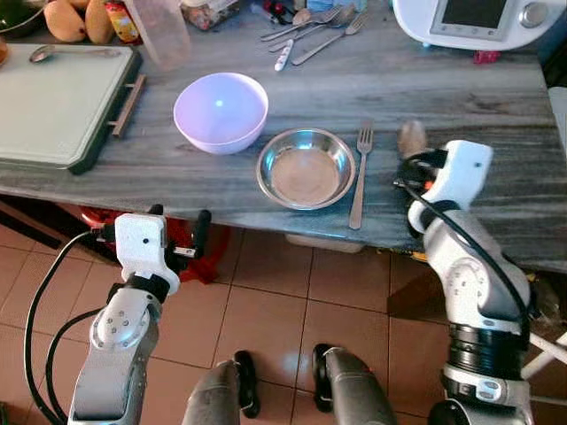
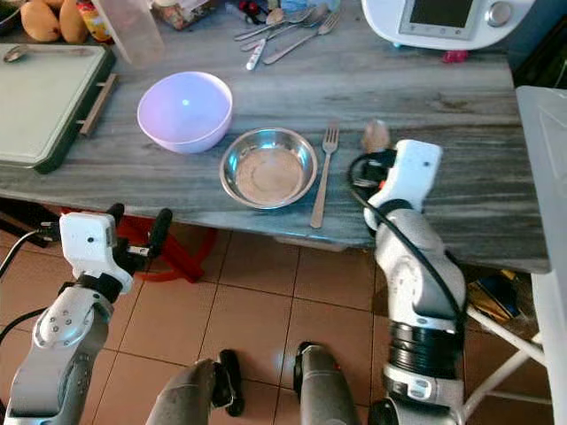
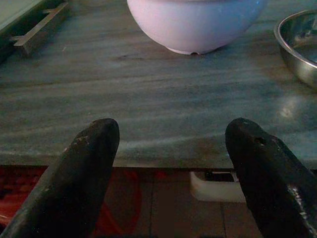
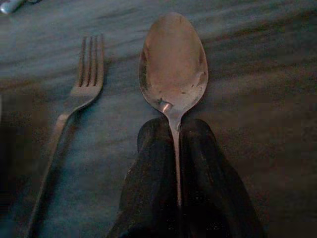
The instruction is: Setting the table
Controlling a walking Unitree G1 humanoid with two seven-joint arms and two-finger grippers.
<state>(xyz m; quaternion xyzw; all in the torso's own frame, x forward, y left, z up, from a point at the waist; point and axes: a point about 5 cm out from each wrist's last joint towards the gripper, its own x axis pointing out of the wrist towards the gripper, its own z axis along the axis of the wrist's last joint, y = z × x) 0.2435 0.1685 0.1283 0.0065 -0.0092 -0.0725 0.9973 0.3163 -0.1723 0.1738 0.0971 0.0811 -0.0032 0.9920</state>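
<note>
A steel bowl (image 1: pixel 306 167) sits near the front edge of the grey table (image 1: pixel 496 106), with a fork (image 1: pixel 361 173) lying just to its right. A lavender bowl (image 1: pixel 221 112) stands to the steel bowl's upper left. My right gripper (image 4: pixel 174 144) hovers right of the fork, shut on the handle of a spoon (image 4: pixel 173 64) whose bowl (image 1: pixel 411 138) points away from me. My left gripper (image 1: pixel 180 223) hangs open just off the table's front edge, in front of the lavender bowl (image 3: pixel 195 22).
A green cutting board (image 1: pixel 58 102) with a spoon on it lies at the left. Spare cutlery (image 1: pixel 310 31) lies at the back centre, beside a white kitchen appliance (image 1: pixel 478 22). A clear plastic container (image 1: pixel 161 31), mangoes and jars stand at the back left. Tiled floor lies below.
</note>
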